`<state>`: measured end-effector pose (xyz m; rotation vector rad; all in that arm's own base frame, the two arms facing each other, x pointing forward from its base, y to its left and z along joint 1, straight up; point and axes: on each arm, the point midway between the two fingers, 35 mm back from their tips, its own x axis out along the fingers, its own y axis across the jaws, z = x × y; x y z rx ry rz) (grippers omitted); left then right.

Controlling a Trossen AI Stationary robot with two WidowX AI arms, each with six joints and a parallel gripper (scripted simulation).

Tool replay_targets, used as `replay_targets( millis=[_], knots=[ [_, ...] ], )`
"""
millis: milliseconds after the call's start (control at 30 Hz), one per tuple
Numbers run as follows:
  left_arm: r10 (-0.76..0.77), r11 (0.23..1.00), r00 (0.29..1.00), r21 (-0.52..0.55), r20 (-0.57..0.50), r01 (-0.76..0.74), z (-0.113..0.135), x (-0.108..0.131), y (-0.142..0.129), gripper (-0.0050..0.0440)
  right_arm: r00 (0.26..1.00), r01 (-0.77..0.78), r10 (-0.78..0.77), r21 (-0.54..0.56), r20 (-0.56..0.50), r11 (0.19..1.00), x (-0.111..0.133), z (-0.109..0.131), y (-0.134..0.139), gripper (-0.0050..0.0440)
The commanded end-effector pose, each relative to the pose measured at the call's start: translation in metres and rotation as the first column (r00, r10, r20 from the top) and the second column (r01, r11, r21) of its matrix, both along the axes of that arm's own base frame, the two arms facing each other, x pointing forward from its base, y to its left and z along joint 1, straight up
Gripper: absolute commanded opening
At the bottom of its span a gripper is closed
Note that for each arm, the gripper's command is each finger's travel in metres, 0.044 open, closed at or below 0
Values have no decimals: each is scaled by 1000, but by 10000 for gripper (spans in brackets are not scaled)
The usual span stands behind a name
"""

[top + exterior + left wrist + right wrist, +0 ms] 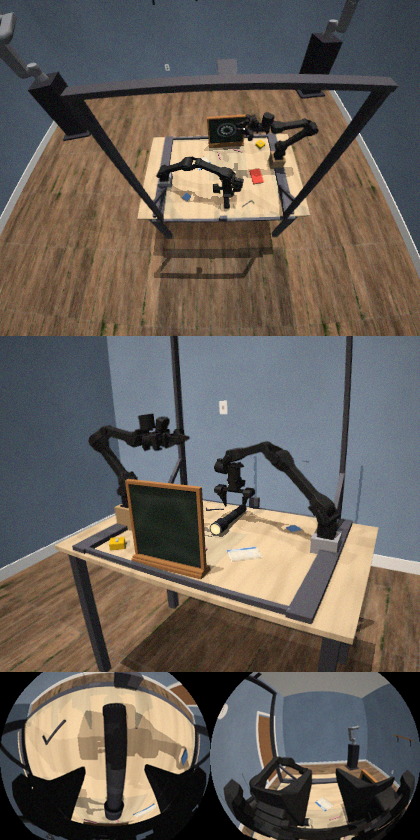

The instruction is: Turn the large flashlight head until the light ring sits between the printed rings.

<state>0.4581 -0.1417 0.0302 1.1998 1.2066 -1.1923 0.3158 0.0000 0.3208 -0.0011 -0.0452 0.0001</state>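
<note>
The large black flashlight (pixel 229 520) lies flat on the table, its lit head pointing at the front of the board; it also shows in the top view (pixel 226 200) and in the left wrist view (pixel 112 763). The wood-framed dark board (pixel 166 528) stands upright, and its printed rings show in the top view (pixel 226 130). My left gripper (pixel 234 497) hangs straight above the flashlight's barrel, open, fingers either side and clear of it (pixel 115 787). My right gripper (pixel 182 438) (pixel 323 772) is high in the air above the board, fingers apart and empty.
A yellow block (pixel 117 543) lies near the board. A white card (pixel 244 554), a blue pad (pixel 293 528), a red pad (pixel 256 176) and an angled key (pixel 248 203) lie on the table. A grey frame rail (pixel 310 581) borders the table top.
</note>
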Motion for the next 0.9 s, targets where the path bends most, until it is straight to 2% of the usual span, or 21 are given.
replay_targets(
  millis=[0,567,867],
  knots=[
    [2,1000,1000,-7,29,-2,6,3,0,440,1000,4,-4,-5,16,1000,-1,7,-1,168],
    [1,1000,1000,-4,22,-1,-22,2,0,440,1000,4,-4,-5,16,1000,-1,7,-1,168],
    [1,1000,1000,-4,20,-1,-27,2,0,440,1000,4,-4,-5,16,1000,-1,7,-1,168]
  ],
)
